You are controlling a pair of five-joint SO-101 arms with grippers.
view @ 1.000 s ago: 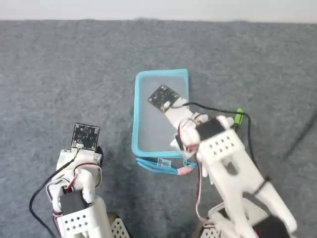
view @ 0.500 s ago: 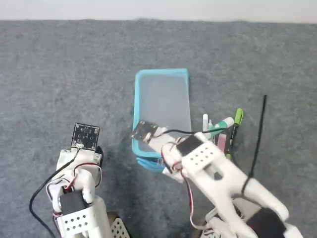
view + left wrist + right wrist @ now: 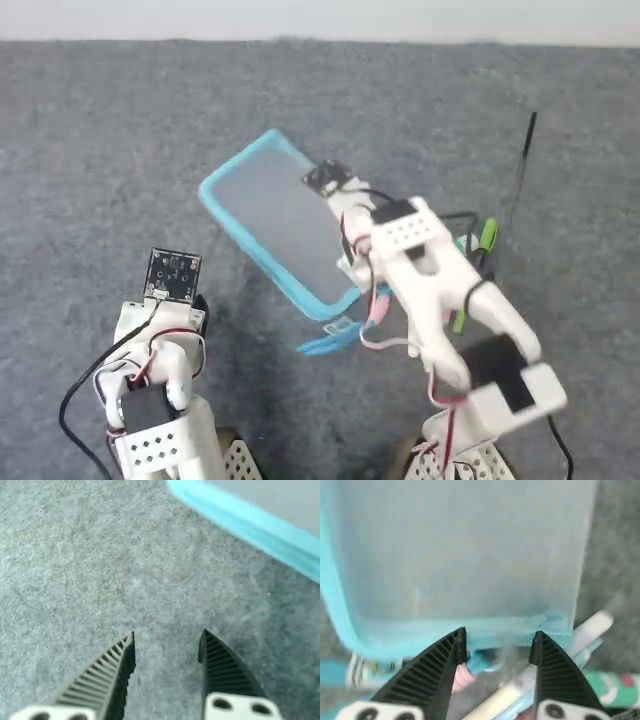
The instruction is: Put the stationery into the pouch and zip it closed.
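The pouch [image 3: 270, 220] is a translucent flat case with a light blue rim, lying diagonally on the grey carpet. My right gripper [image 3: 500, 632] is open, its jaws standing over the pouch's [image 3: 465, 555] blue end seam. Pens and markers [image 3: 592, 627] lie just beyond that seam, beside a pink piece [image 3: 462, 676]. In the high view the right arm [image 3: 400, 240] covers the pouch's near end, and a green pen [image 3: 487, 235] shows beside it. My left gripper [image 3: 168, 635] is open above bare carpet, with the pouch's blue rim [image 3: 250, 525] a short way ahead.
A thin black cable of the right arm shows over the carpet at the right. A blue strap [image 3: 330, 340] trails from the pouch's near end. The left arm [image 3: 160, 340] sits at the near left. A pale wall edge runs along the back.
The pouch has turned from straight to diagonal, its far end swinging left. The right arm swept from the pouch's near left corner to its right side. The left arm stayed still.
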